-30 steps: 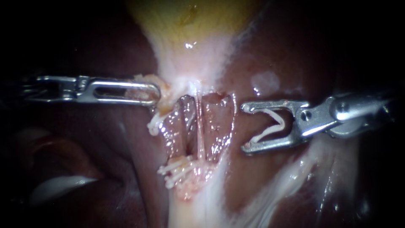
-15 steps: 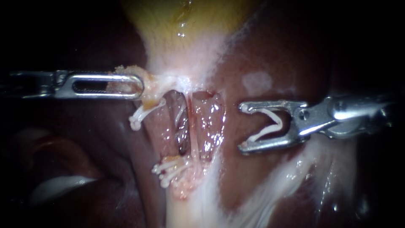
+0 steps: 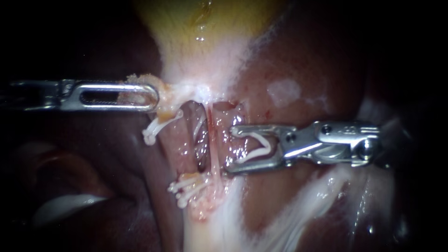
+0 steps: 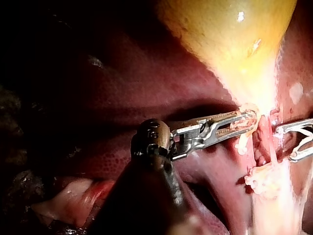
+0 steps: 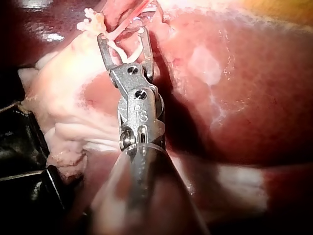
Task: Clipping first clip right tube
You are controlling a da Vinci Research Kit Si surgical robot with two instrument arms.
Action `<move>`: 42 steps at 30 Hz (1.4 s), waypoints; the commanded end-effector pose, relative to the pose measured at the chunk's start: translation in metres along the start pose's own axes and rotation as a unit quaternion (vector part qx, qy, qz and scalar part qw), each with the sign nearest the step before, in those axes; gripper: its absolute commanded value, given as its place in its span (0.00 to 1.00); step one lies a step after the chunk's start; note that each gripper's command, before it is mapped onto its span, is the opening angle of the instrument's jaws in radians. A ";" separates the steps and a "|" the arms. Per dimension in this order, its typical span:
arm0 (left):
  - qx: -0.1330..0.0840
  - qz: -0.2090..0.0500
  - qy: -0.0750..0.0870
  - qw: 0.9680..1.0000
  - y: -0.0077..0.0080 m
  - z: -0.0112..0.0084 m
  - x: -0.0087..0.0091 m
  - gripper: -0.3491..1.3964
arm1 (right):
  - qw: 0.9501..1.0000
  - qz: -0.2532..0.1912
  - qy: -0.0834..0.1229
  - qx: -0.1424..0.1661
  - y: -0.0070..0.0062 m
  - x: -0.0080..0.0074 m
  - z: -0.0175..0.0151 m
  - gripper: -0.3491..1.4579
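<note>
My left instrument (image 3: 154, 97) comes in from the left, its slotted jaws shut on the pale tissue (image 3: 169, 93) at the gallbladder's (image 3: 205, 28) neck and holding it taut. Below the neck a thin pink tube (image 3: 213, 140) runs downward, the right tube. My right instrument (image 3: 229, 150) holds a white V-shaped clip (image 3: 259, 145) in its spread jaws. Its tips stand just right of that tube. In the right wrist view the same jaws (image 5: 122, 34) reach the pink strand (image 5: 128, 22). The left wrist view shows my left jaws (image 4: 247, 120) on the neck tissue.
White clips sit on the left tube, one upper (image 3: 156, 127) and a cluster lower (image 3: 186, 189). Dark red liver (image 3: 298, 60) surrounds the field. Pale white tissue (image 3: 298, 210) runs down to the right under my right instrument's shaft.
My right instrument has moved left with its clip, from well clear of the tissue to beside the right tube. The left instrument pulled the neck leftward a second ago, then held.
</note>
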 end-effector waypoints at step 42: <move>-0.001 0.000 0.000 1.000 0.0004 -0.0003 -0.0001 0.00 | 0.978 0.099 0.109 0.145 0.0009 -0.0020 0.0048 0.44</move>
